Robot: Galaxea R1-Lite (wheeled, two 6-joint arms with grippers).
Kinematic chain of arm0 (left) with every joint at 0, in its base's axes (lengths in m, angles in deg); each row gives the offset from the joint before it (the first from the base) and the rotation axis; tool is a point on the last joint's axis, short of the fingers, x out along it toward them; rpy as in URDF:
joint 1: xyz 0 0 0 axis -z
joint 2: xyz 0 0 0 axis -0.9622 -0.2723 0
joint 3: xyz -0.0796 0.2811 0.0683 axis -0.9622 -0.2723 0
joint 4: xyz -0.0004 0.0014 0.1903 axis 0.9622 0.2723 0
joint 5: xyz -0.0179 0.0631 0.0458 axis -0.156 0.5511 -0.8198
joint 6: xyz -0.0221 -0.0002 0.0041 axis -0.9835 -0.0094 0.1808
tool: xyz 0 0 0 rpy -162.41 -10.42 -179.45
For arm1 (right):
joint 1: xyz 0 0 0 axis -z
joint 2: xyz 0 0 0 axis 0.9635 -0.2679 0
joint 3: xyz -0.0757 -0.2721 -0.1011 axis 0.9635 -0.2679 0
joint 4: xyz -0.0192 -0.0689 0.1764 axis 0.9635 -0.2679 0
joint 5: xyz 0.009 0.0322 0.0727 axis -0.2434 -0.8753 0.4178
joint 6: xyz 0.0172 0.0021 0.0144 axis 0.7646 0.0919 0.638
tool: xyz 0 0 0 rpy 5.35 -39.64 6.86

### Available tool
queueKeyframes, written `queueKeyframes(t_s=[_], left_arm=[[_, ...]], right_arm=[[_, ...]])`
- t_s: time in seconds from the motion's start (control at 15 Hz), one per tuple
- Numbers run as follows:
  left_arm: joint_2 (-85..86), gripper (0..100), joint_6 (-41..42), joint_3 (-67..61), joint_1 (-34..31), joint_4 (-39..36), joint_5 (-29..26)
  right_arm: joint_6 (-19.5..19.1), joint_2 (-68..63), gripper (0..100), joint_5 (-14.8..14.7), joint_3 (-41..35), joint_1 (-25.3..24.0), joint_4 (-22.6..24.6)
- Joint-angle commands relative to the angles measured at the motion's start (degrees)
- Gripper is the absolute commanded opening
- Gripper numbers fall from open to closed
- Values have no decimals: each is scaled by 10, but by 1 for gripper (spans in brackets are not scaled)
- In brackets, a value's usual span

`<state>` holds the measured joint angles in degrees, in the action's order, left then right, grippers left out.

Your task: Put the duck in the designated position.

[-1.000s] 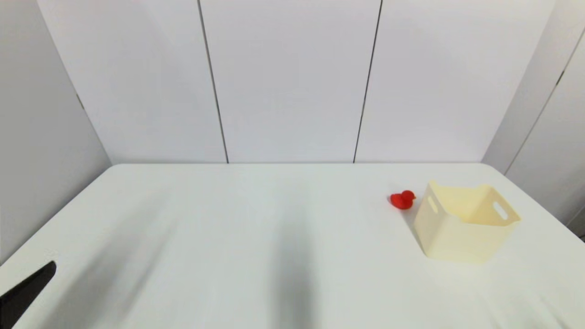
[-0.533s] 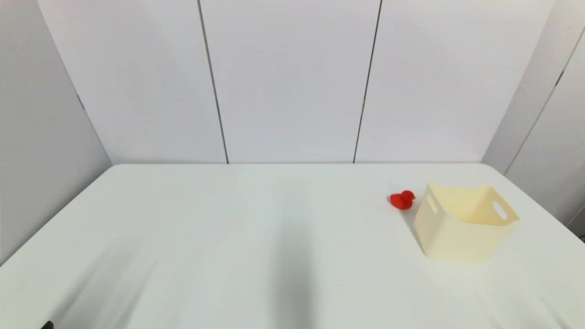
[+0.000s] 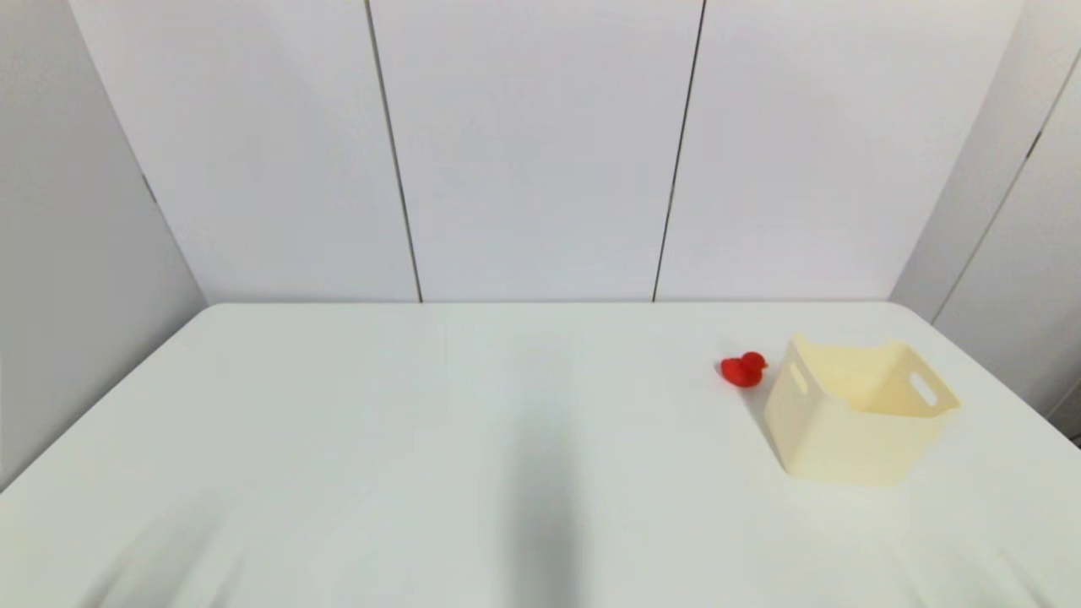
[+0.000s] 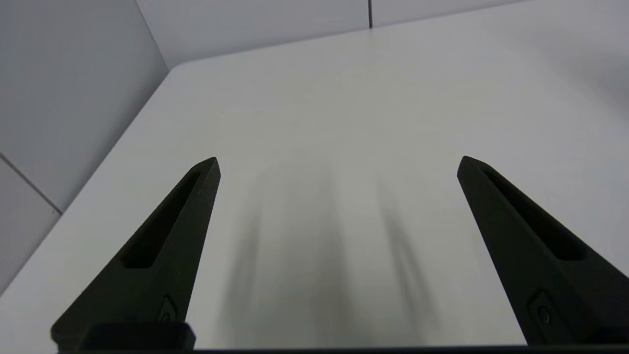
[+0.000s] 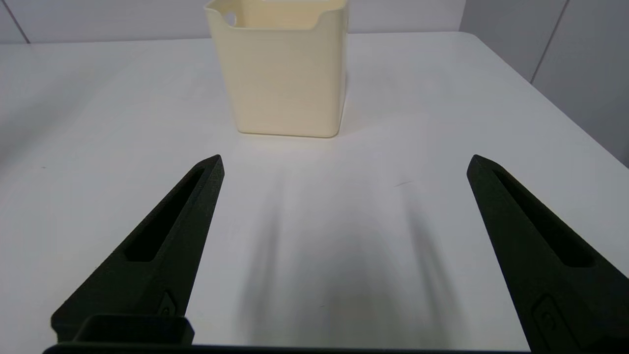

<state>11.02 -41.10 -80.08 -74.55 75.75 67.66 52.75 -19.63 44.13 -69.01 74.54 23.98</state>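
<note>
Both grippers, left point(image 4: 338, 164) and right point(image 5: 345, 162), spread wide; duck point(image 3: 744, 369) (head view only) beside bin point(image 3: 857, 422).

left claw point(image 4: 338, 162) | gone from head view's near-left corner | fingers spread over table point(image 4: 344, 98)

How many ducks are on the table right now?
1. The red duck sits on the white table, just left of the cream bin, outside it. The bin's floor isn't fully visible, so another could be hidden inside.
</note>
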Motion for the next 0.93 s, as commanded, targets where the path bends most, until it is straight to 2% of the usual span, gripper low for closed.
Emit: queueKeyframes(t_s=[0.07,0.93], left_arm=[[22,100,3,-1,0,29,2],[22,100,-39,-1,0,28,12]], right_arm=[[0,-1,100,-1,0,0,0],[0,-1,100,-1,0,0,0]])
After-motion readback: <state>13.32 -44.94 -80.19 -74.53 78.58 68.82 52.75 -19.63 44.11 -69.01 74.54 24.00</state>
